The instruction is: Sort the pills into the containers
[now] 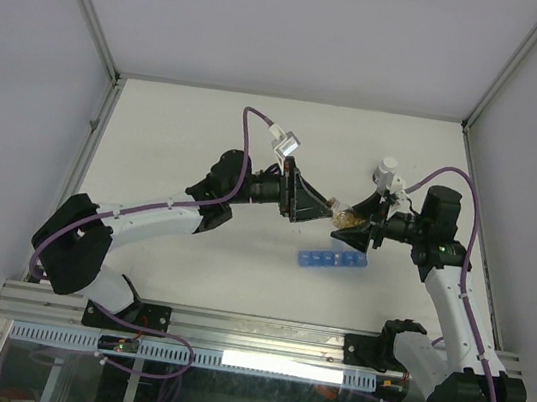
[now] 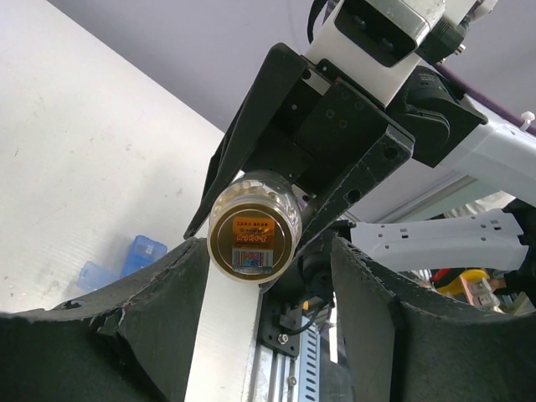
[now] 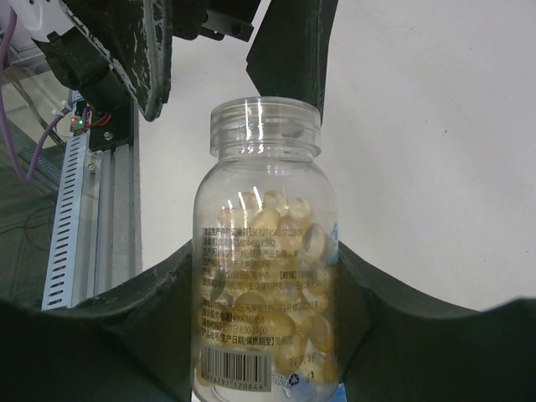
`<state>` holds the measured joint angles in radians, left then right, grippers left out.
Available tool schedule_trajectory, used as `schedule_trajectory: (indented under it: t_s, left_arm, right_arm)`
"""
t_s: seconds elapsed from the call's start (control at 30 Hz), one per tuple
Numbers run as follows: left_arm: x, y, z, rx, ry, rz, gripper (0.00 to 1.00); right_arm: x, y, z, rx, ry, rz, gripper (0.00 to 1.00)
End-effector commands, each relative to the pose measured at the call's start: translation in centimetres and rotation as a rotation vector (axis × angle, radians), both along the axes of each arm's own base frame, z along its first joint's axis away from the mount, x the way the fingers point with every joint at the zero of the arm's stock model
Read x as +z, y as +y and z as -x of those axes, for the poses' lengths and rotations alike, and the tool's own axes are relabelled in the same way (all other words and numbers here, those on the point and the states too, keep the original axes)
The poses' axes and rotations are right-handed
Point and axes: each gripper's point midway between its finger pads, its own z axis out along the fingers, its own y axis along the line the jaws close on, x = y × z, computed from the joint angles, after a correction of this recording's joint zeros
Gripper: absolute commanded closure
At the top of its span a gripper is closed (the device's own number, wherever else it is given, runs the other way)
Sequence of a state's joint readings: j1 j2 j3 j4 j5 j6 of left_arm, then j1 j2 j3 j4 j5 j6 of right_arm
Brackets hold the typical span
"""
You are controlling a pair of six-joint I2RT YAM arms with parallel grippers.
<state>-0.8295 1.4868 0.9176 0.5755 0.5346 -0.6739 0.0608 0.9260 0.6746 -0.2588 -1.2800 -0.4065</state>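
My right gripper [image 1: 353, 230] [image 3: 266, 268] is shut on a clear lidded bottle [image 3: 264, 251] [image 1: 346, 216] full of amber pills [image 3: 289, 331], held above the table. The end facing the left wrist is a gold disc with an orange sticker [image 2: 254, 239]. My left gripper [image 1: 320, 210] [image 2: 266, 255] is open and empty, its fingers [image 3: 151, 50] spread just in front of the bottle's lid. The blue pill organizer [image 1: 332, 261] [image 2: 138, 255] lies flat on the table below and in front of both grippers. I see no loose pills.
A small white-capped item [image 1: 387, 165] stands behind the right wrist. The white table [image 1: 187, 138] is walled at the back and sides. An aluminium rail [image 1: 249, 332] runs along the near edge by the arm bases.
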Motion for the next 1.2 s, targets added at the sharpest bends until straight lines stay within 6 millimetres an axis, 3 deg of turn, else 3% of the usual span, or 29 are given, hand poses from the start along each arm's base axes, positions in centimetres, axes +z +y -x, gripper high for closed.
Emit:
schedule_trajectory:
  t_s: [0.0,0.4,0.73,0.9,1.17]
  left_arm:
    - [3.1,-0.3,0.3,-0.032,-0.050,0.071,0.40]
    - [2.7,-1.0,0.0,-0.038,-0.042,0.049,0.46]
    - [2.1,-1.2,1.0,-0.118,-0.074,0.030,0.71]
    - [1.0,-1.2,3.2,-0.284,-0.278,0.024,0.78]
    - [-1.8,-0.3,5.6,-0.570,-0.844,0.058,0.82]
  right_arm:
    - [2.3,0.2,-0.5,0.014,-0.102,-0.010,1.00]
    - [2.3,0.1,-0.5,0.013,-0.103,-0.010,1.00]
    - [2.4,0.2,-0.5,0.015,-0.106,-0.011,1.00]
    - [2.4,0.1,-0.4,0.015,-0.106,-0.012,1.00]
    - [2.4,0.1,-0.5,0.014,-0.108,-0.012,1.00]
